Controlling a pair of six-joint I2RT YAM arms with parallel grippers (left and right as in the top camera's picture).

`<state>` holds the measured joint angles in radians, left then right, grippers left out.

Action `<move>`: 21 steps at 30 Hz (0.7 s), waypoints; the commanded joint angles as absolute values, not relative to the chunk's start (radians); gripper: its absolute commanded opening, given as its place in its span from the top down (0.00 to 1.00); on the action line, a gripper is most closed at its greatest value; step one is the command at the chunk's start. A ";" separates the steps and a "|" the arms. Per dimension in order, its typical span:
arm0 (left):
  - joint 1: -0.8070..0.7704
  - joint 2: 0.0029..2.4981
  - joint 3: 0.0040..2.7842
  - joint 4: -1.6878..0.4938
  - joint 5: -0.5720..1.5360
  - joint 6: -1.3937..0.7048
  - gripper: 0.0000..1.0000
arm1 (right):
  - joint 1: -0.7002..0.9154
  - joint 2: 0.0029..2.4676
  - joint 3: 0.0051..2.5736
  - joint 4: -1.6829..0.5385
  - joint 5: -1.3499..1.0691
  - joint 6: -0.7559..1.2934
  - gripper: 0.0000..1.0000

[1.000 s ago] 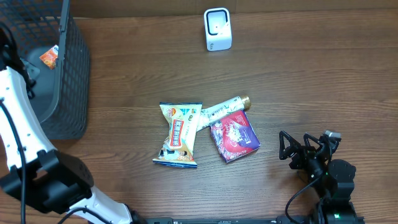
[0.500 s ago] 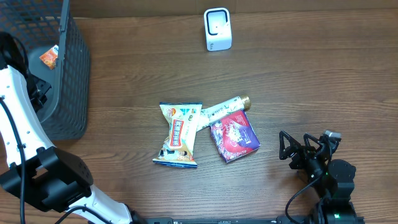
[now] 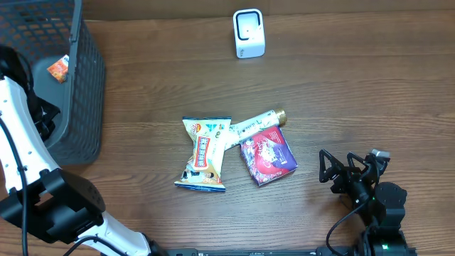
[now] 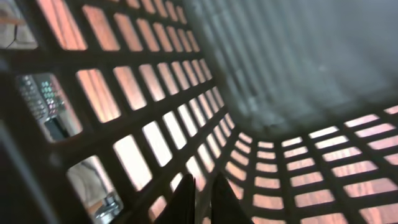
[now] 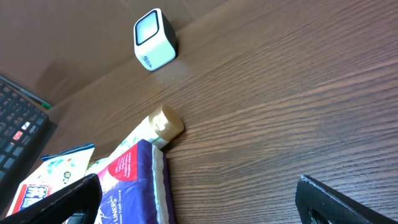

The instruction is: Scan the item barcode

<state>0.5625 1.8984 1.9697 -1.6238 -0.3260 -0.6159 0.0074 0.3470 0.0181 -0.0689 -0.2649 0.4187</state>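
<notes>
Well, 3 items lie bunched mid-counter (image 3: 370, 85): a yellow snack packet (image 3: 205, 154), a slim white tube (image 3: 250, 126) with a gold cap (image 5: 165, 120), and a purple-red box (image 3: 268, 156) lying against the tube. All look light. The packet is probably soft, slippery film, so I'd pinch an edge seam; the box and tube seem stiffer, and the tube apt to roll. The white scanner (image 3: 249, 33) stands at the far edge, well apart from them.

The right jaws stand wide apart and empty near the front edge, with the box the nearest item to them. The left jaws are pressed together on nothing inside the mesh basket (image 3: 89, 99), which holds a small orange packet (image 3: 58, 67), far from the pile.
</notes>
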 commanded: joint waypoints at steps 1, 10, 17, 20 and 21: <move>0.584 1.889 1.971 -1.665 -0.324 -0.647 0.96 | 0.011 0.344 0.008 -0.062 -0.264 0.419 0.00; 0.599 1.880 1.971 -1.690 -0.249 -0.584 0.96 | 0.011 0.344 0.008 -0.062 -0.264 0.419 0.00; 0.599 1.819 1.961 -1.690 -0.216 -0.570 0.96 | 0.011 0.344 0.008 -0.062 -0.264 0.419 0.00; 0.599 1.767 1.942 -1.690 -0.217 -0.571 0.96 | 0.011 0.344 0.008 -0.062 -0.264 0.419 0.00; 0.599 1.747 1.932 -1.690 -0.217 -0.571 0.96 | 0.011 0.344 0.008 -0.062 -0.264 0.419 0.00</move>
